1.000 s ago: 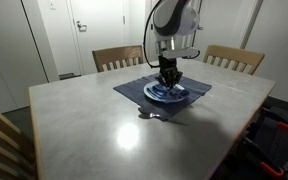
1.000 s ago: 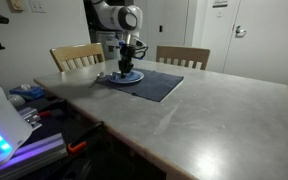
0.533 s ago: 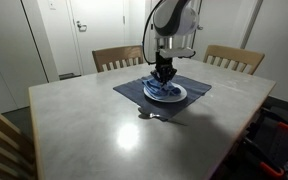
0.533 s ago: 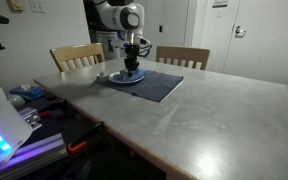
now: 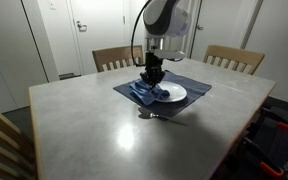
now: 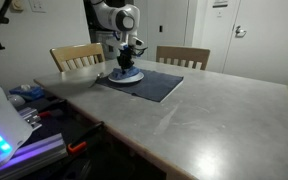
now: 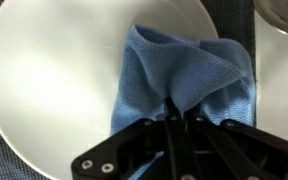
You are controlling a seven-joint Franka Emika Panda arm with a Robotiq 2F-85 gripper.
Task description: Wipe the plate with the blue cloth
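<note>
A white plate [image 7: 54, 90] lies on a dark blue placemat [image 5: 196, 91] on the table; it shows in both exterior views [image 5: 172, 93] [image 6: 131, 77]. My gripper [image 7: 178, 113] is shut on a bunched blue cloth [image 7: 174, 70] and presses it onto the plate. In an exterior view the cloth [image 5: 144, 92] hangs over the plate's left edge under the gripper [image 5: 150, 76]. In the other exterior view the gripper [image 6: 125, 66] stands over the plate.
A fork or spoon [image 5: 154, 115] lies on the grey table [image 5: 94, 130] in front of the placemat. Two wooden chairs [image 5: 117, 58] [image 5: 234, 59] stand behind the table. A cluttered bench [image 6: 29, 110] sits beside the table.
My gripper has dragged the cloth across the plate toward its left edge in the exterior view. The plate has stayed in place.
</note>
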